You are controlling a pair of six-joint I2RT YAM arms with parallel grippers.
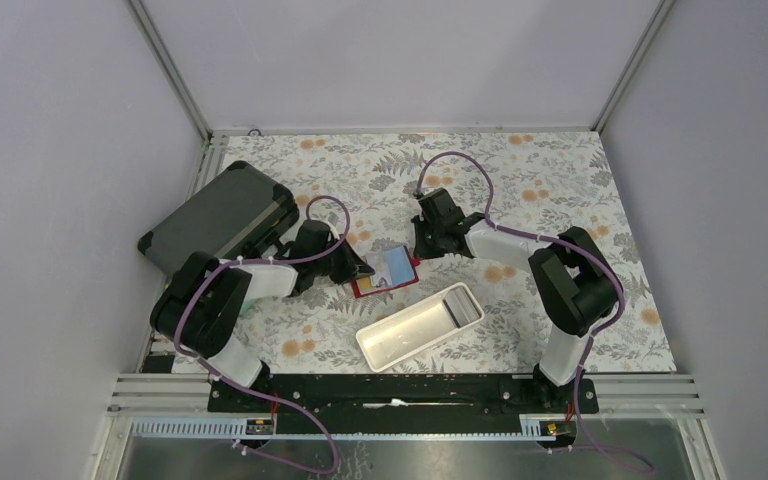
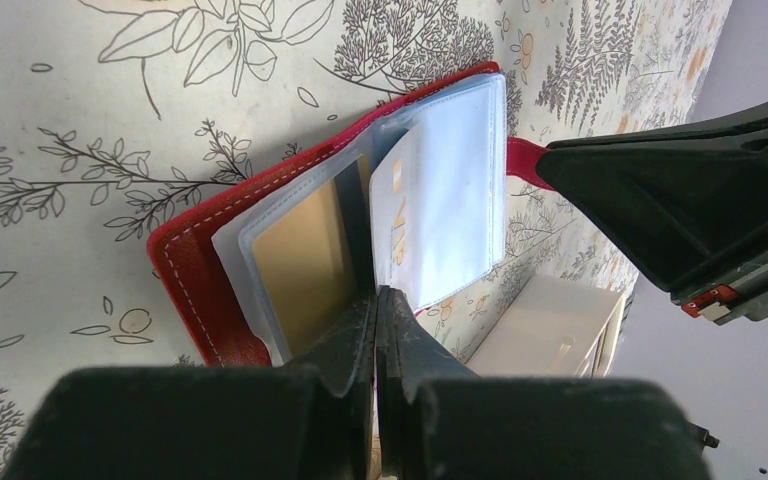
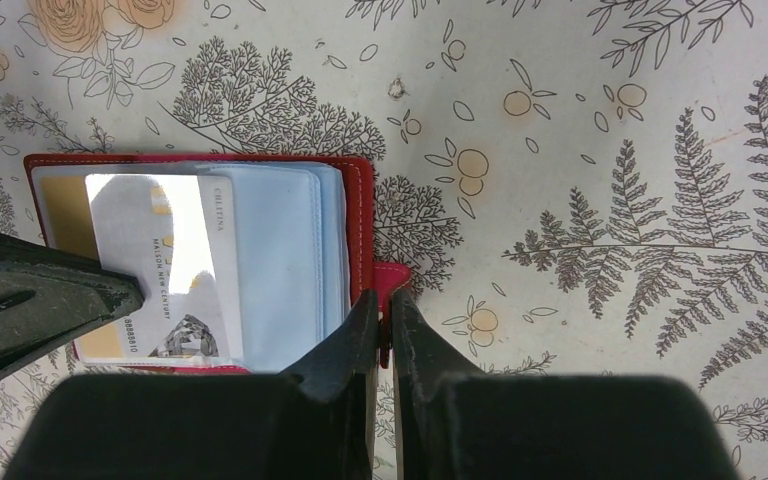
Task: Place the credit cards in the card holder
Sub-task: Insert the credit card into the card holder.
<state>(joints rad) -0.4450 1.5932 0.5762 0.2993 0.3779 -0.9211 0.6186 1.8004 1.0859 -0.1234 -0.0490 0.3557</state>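
- Overhead: I see the red, leather-like card holder [image 1: 384,273] open at the middle of the desk [image 1: 550,190].
- Left wrist: left end effector [image 2: 376,300] pressed together on a pale card [image 2: 450,190]; gold card [image 2: 305,260] pocketed.
- Right wrist: right end effector [image 3: 381,305] pinches the red snap tab [image 3: 392,275].

Likely a robot lab: grey panel walls [image 1: 50,150], aluminium rails [image 1: 650,392].

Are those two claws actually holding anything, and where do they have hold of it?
The left gripper pinches a pale credit card by its end edge; the right gripper pinches the red card holder by its snap tab.
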